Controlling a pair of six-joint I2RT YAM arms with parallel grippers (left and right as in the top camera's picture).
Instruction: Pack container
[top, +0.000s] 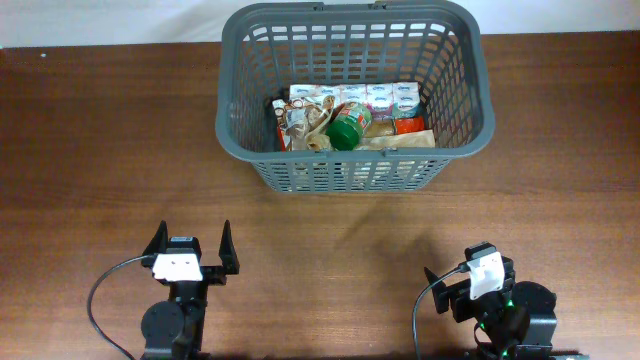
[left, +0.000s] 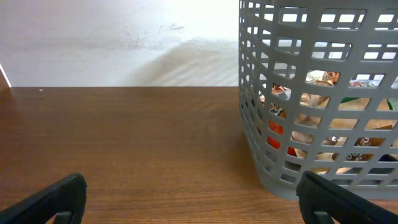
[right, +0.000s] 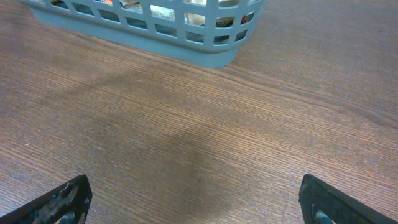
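The container (top: 232, 125) is a large dark grey slotted basket at the far middle of the wooden table. It holds several packaged goods, among them a green-lidded jar (top: 348, 124) and a row of white cartons (top: 350, 96). It also shows in the left wrist view (left: 261, 162) and the right wrist view (right: 205, 55). My left gripper (top: 190, 248) is open and empty at the near left; its fingers show wide apart in the left wrist view (left: 196, 199). My right gripper (top: 462, 285) is open and empty at the near right, fingers wide apart over bare wood (right: 196, 199).
The wooden table (top: 100, 150) stretches across the view. A white wall (left: 112, 37) stands behind its far edge. Black cables (top: 95, 295) loop beside each arm base.
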